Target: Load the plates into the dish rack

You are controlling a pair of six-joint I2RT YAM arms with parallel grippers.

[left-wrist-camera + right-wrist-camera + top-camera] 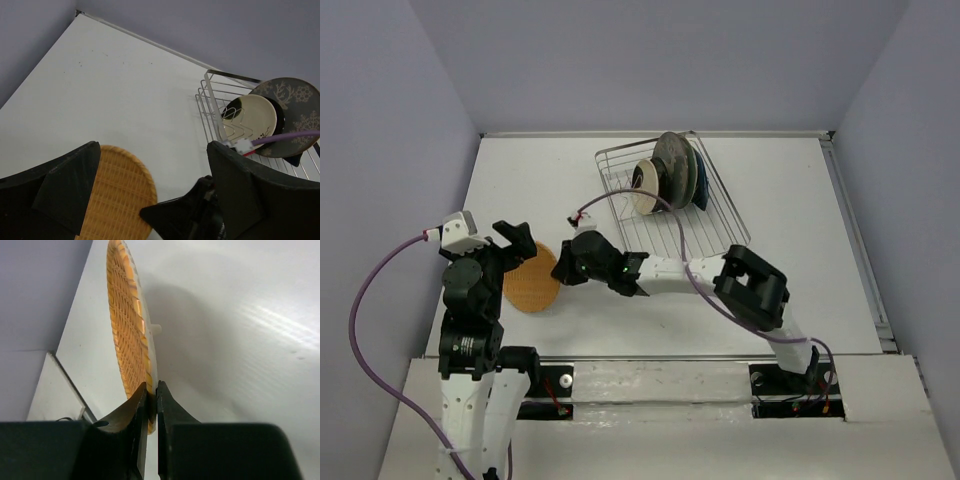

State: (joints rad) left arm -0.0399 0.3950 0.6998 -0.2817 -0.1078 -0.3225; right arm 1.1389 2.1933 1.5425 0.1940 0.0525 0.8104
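Near the table's left edge, the right gripper (151, 390) pinches the rim of one orange plate (530, 282); the left gripper (520, 243) hovers spread. One rack (725, 205) by the far edge holds at least four plates (672, 165).

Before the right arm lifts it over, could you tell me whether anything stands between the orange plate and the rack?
Nothing visible does. The right fingers grip the orange plate, and only bare table lies between it and the rack. The racked plates stand at its far end, leaving the near tines free.

No readable text or labels anywhere.
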